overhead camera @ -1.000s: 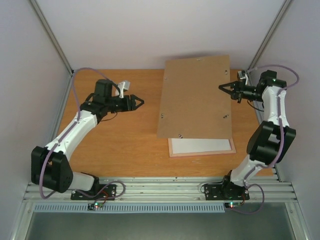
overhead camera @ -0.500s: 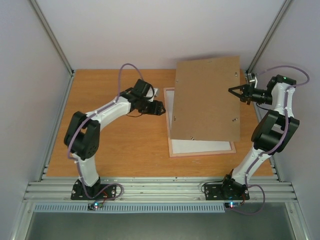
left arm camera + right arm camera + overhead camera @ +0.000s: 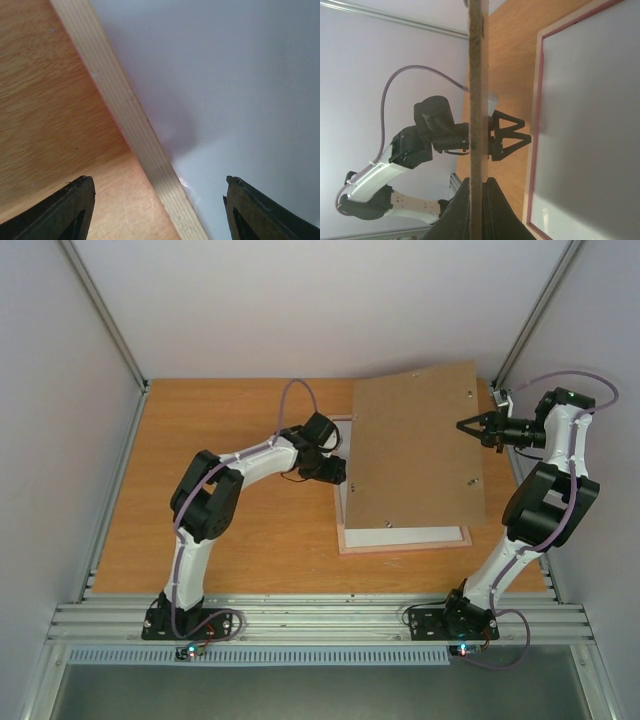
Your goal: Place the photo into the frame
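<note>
On the wooden worktop, right of centre: frame lying flat, narrow pink rim around a plain whitish face. Near strip and part of the left side showing, everything else hidden from above by a brown backing board.

Backing board raised over the frame and tilted, small metal fittings dotted near its edges. Held at its right edge by the right pincer, pressed together on the board. From the right wrist view, board seen edge-on as a thin brown strip, clamped between two dark fingers at the bottom of the picture, frame's pink rim and pale face off to the right.

Left pincer reaching across to the frame's left side, at the left edge of the raised board. Jaws spread wide, gripping nothing. From the left wrist view, two dark fingertips in the bottom corners, far apart; between them a pale wooden rim running diagonally, worktop grain on its left, smooth whitish surface on its right.
</note>
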Controlling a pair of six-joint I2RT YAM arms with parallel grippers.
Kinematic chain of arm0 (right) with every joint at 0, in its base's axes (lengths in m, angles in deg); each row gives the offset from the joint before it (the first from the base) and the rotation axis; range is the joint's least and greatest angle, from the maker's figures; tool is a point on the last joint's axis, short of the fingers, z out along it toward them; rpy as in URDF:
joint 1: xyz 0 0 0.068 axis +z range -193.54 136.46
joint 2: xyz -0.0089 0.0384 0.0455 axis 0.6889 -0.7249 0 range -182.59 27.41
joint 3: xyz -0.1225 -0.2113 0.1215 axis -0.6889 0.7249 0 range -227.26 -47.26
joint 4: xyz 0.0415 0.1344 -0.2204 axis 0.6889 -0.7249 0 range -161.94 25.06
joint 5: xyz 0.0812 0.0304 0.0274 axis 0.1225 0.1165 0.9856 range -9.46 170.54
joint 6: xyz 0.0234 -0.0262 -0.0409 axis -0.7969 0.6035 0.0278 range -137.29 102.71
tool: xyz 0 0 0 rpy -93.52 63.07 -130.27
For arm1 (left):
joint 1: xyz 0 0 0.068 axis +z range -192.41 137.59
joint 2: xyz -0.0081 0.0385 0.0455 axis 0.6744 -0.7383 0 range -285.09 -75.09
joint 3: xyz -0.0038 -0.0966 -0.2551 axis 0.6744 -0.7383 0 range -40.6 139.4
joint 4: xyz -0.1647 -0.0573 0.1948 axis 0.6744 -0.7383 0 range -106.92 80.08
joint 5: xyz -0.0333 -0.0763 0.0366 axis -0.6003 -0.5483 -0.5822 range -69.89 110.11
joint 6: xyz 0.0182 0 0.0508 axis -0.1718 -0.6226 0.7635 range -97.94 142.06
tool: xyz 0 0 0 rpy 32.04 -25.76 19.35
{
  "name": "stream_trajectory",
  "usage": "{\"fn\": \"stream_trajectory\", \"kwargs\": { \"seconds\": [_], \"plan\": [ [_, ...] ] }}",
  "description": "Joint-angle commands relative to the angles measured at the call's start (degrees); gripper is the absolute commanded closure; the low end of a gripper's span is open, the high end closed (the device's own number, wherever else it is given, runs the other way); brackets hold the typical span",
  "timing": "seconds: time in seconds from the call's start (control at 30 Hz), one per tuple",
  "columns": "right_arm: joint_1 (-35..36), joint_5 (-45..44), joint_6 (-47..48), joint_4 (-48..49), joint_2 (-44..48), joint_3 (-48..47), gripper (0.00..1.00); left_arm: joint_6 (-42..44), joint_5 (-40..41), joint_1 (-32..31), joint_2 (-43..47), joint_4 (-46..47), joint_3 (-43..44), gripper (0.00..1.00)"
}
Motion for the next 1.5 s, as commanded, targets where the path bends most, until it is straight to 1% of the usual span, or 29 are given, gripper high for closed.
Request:
{"fn": "stream_trajectory", "kwargs": {
  "seconds": [0.0,0.17,0.3,0.47,0.6,0.77,0.83,0.97,1.1,1.2,1.23,1.33,1.47],
  "plan": [
    [-0.37,1.75,-0.23,-3.32,-1.24,-3.78,0.99,1.21,5.69,-1.02,-2.2,-0.66,2.45,0.29],
    [-0.75,0.72,0.06,-3.4,-2.74,-4.91,0.99,3.17,10.22,-1.12,-3.53,-2.38,3.34,0.36],
    [-0.75,0.34,-1.05,-1.06,-2.55,-3.09,0.99,4.22,13.34,-1.08,-4.05,-4.59,3.74,0.42],
    [-0.24,-1.47,-2.73,2.81,-1.91,0.5,0.99,4.85,15.0,0.18,-3.06,-6.7,2.03,0.47],
    [1.19,-1.47,-6.82,8.92,-1.07,4.16,0.99,5.47,15.03,1.76,-0.68,-6.98,-1.23,0.51],
    [3.16,-2.97,-11.8,16.37,-0.17,7.84,0.99,6.88,15.84,3.6,1.35,-7.78,-5.11,0.54],
    [3.27,-2.83,-11.89,16.53,-0.75,7.43,0.99,7.04,13.44,4.32,2.74,-6.34,-6.62,0.52],
    [3.12,-3.48,-8.56,13.04,-1.9,4.42,0.99,6.01,6.26,4.03,6.56,-0.57,-9.27,0.42],
    [2.71,-3.62,-5.26,9.11,-2.23,2.01,0.99,3.16,2.74,2.92,7.47,4.48,-9.52,0.36],
    [2.06,-3.72,-3.75,7.19,-3.23,0.71,0.99,1.89,3.23,1.35,6.19,6.69,-6.92,0.28],
    [1.85,-3.78,-3.49,6.94,-3.63,0.25,0.99,2.17,3.73,0.7,5.16,6.63,-5.46,0.26],
    [1.54,-3.73,-3.46,6.55,-4.12,-0.72,0.99,2.73,6.02,-0.63,1.7,4.96,-1.1,0.25],
    [1.53,-3.84,-3.78,6.99,-3.86,-1.09,0.99,2.5,9.09,-1.04,-1.75,3.94,0.98,0.26]
  ]
}}
